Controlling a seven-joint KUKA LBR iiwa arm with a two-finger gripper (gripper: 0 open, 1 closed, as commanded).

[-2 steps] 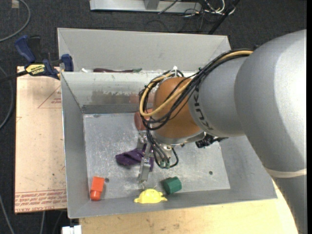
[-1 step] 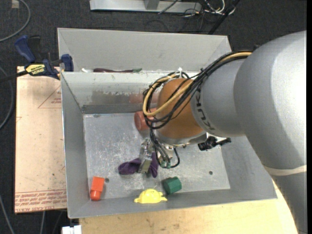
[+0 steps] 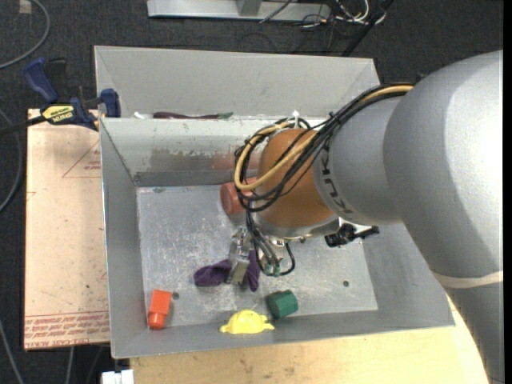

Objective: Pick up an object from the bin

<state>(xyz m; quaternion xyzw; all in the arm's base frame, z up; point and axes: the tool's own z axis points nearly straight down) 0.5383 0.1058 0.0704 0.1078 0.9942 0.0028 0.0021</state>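
My gripper is down near the bin floor in the front middle, right on a limp purple thing that spreads out to its left and right. A dark green block lies just to the front right of it. In front of that, by the bin's front wall, sits a yellow lumpy thing.
An orange block stands in the bin's front left corner. A reddish-brown rounded thing shows at the back, half hidden by the arm's orange cover. The arm and its cables hang over the bin's right half.
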